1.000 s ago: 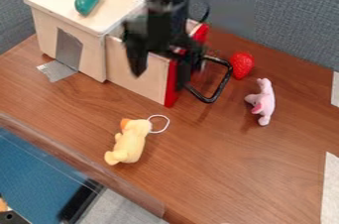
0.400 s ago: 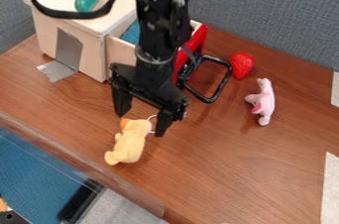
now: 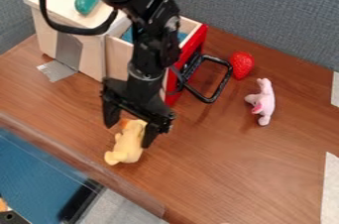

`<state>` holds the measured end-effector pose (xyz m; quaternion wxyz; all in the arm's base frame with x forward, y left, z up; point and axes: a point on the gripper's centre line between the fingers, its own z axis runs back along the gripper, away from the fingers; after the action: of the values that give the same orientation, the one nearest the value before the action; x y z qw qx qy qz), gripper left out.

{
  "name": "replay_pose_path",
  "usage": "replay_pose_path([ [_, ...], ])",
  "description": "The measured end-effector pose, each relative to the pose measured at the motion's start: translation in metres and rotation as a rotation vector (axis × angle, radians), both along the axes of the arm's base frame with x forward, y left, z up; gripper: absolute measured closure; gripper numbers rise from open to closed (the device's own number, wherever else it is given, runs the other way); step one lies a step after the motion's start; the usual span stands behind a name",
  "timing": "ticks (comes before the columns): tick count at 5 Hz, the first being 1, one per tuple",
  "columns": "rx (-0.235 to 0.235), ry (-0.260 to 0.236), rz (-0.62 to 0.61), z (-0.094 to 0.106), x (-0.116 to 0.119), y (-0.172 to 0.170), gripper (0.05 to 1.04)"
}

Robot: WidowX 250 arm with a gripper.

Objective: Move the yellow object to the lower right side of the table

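Observation:
My black gripper [image 3: 127,133] hangs at the left centre of the table, open, its two fingertips on either side of the upper part of the yellow plush toy [image 3: 126,146]. The toy lies on the brown wooden table [image 3: 232,168] near its front left edge, its orange beak partly behind the gripper. I cannot tell whether the fingers touch it.
Behind the gripper stands a wooden box [image 3: 73,39] with a green object [image 3: 86,0] on top. Its open drawer has a red front [image 3: 193,44] and a black handle [image 3: 213,93]. A strawberry [image 3: 242,64] and a pink plush toy [image 3: 263,102] are to the right.
The gripper has come down from above the drawer, toward the front, and now stands around the yellow toy's upper part. The toy has not visibly moved.

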<state>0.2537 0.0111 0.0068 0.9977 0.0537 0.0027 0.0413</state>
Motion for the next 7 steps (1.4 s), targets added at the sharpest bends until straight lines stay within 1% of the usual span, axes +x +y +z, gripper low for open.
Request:
replay_pose_path([
  [1, 0.002, 0.005, 0.011, -0.002, -0.002, 0.005, 0.135],
  [3, -0.007, 0.027, 0.018, -0.005, -0.011, 0.003, 0.719],
  [4, -0.019, -0.012, -0.005, 0.01, -0.008, -0.007, 0.885],
  [5, -0.049, -0.053, -0.019, 0.026, -0.007, -0.02, 0.963],
  [6, -0.09, -0.089, -0.08, 0.038, -0.005, -0.049, 0.988],
  [7, -0.134, -0.113, -0.204, 0.045, 0.003, -0.096, 0.988],
])
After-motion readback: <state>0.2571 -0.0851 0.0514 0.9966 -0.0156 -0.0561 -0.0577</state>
